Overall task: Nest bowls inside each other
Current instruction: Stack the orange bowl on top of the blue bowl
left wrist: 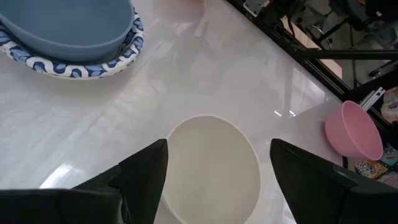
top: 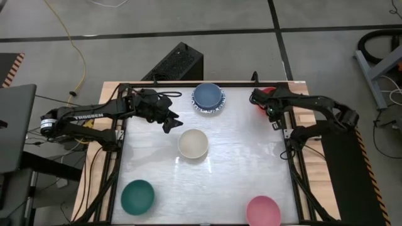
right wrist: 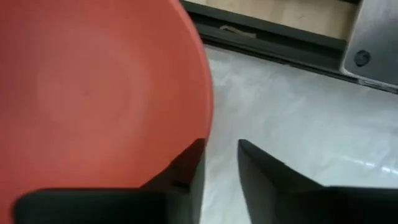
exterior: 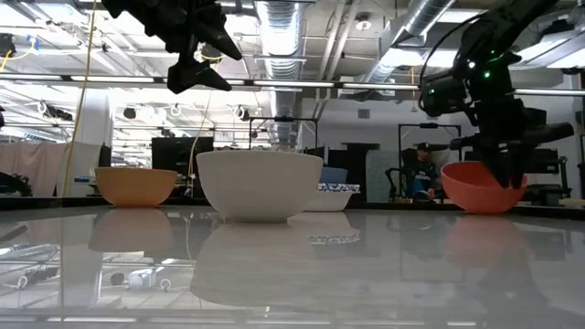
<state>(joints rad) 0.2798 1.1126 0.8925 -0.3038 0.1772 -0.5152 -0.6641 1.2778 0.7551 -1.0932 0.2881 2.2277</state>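
A cream bowl (top: 193, 143) stands mid-table, and my left gripper (top: 168, 119) hangs open above and just left of it. A blue bowl (top: 208, 95) sits inside a white blue-patterned bowl (top: 200, 108) at the far edge. A red bowl (top: 267, 91) stands at the far right, with my right gripper (top: 267, 103) pointing down at its rim, one finger on each side. An orange bowl (exterior: 135, 185) stands at the far left; my left arm hides it from above. A teal bowl (top: 137, 196) and a pink bowl (top: 263, 210) stand near the front edge. My right gripper comes from above, pointing down, at the red bowl's rim (right wrist: 207, 127). One finger (right wrist: 186, 171) is inside the bowl and the other (right wrist: 267, 177) outside, with bare table showing between them. Whether the inner finger touches the wall, I cannot tell. The bowl rests on the table.
A black frame rail (top: 295, 157) runs along the table's right side close to the red bowl, and another (top: 116, 157) runs along the left. The white tabletop (top: 239, 163) lies bare between the cream bowl and the right rail.
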